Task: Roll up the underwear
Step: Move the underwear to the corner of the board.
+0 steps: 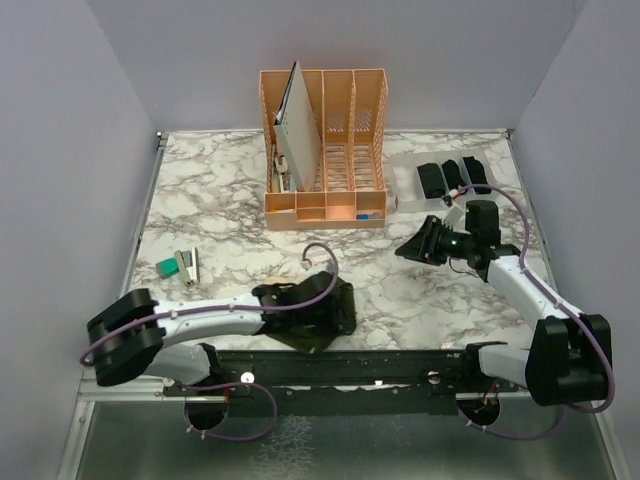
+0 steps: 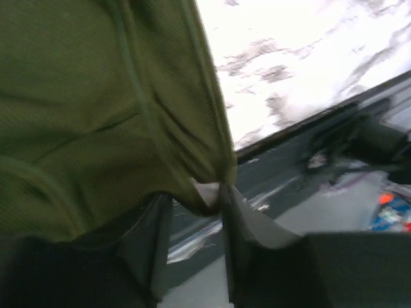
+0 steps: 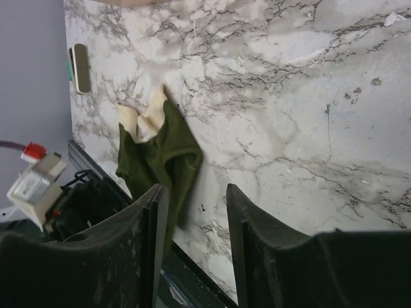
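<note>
Olive-green underwear (image 2: 96,109) fills the left wrist view, one corner lying below the open left end effector (image 2: 192,196) at the near edge of the bench (image 1: 230,200). Rolling looks barely begun; next, that loose edge probably needs turning over on itself. On the right, the right end effector (image 3: 192,192) hovers with jaws apart, empty. Only the top view shows three black bundles (image 1: 452,178) far right; only the right wrist view shows the cream waistband (image 3: 142,119).

The green brief (image 2: 96,115) (cream waistband at one end) lies rumpled beneath the left gripper (image 2: 194,192), nothing held between its fingertips. Three black rolls (image 1: 452,176) sit side by side just beyond the right gripper (image 3: 192,192).
</note>
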Robot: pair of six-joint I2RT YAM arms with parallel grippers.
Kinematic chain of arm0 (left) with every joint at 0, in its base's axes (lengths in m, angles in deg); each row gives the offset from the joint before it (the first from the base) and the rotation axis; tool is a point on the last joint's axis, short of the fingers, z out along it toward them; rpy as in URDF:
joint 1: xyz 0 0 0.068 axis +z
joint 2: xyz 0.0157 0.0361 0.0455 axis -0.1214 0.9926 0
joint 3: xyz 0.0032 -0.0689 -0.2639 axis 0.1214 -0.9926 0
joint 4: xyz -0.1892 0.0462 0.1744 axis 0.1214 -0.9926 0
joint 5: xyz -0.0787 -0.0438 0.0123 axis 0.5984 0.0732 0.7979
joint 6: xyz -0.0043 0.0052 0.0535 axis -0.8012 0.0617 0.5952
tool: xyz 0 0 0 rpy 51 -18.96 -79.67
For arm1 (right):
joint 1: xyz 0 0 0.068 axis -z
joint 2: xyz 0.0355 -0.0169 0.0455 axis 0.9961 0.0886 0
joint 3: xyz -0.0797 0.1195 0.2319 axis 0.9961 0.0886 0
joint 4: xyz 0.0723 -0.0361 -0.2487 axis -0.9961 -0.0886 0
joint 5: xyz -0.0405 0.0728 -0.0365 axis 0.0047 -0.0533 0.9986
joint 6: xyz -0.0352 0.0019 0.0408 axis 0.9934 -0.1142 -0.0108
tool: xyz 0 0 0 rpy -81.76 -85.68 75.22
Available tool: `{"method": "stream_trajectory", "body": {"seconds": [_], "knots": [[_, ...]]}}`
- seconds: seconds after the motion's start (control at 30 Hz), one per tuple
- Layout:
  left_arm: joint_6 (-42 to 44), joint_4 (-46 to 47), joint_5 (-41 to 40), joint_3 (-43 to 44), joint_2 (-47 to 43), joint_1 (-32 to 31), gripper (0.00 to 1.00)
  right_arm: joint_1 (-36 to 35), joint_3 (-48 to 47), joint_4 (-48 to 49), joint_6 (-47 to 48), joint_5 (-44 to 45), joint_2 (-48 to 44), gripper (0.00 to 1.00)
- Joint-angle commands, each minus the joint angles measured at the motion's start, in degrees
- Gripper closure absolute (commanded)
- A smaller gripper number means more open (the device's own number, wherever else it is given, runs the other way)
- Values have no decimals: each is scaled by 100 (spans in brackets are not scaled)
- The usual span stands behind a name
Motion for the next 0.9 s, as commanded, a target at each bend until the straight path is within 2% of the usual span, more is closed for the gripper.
{"method": "stream_trajectory", "body": {"seconds": [0.0, 0.07, 0.17, 0.3, 0.37, 0.53, 0.7, 0.87], "knots": [[-423, 374, -417, 830, 965, -750, 45, -13, -24, 43, 67, -107, 246, 54], [-327, 333, -574, 989, 982, -899, 32, -10, -88, -57, 166, -223, 381, 52], [-189, -162, -1017, 1121, 647, -932, 18, -19, -106, -180, 333, -315, 498, 48], [-223, -955, -1937, 1001, -220, -890, 8, -166, -105, -182, 480, -195, 601, 48], [-269, -1313, -2208, 903, -702, -698, 7, -377, -179, -209, 487, -77, 716, 48], [47, -1972, -2162, 521, -1517, 800, 4, -1485, -501, -179, 470, 1133, 961, 46], [575, -1961, -1455, 116, -1490, 2526, 4, -2442, -986, 4, 428, 2364, 1347, 45], [803, -1530, -872, -296, -1245, 3503, 7, -2952, -1633, 2, 671, 2511, 2191, 46]]}}
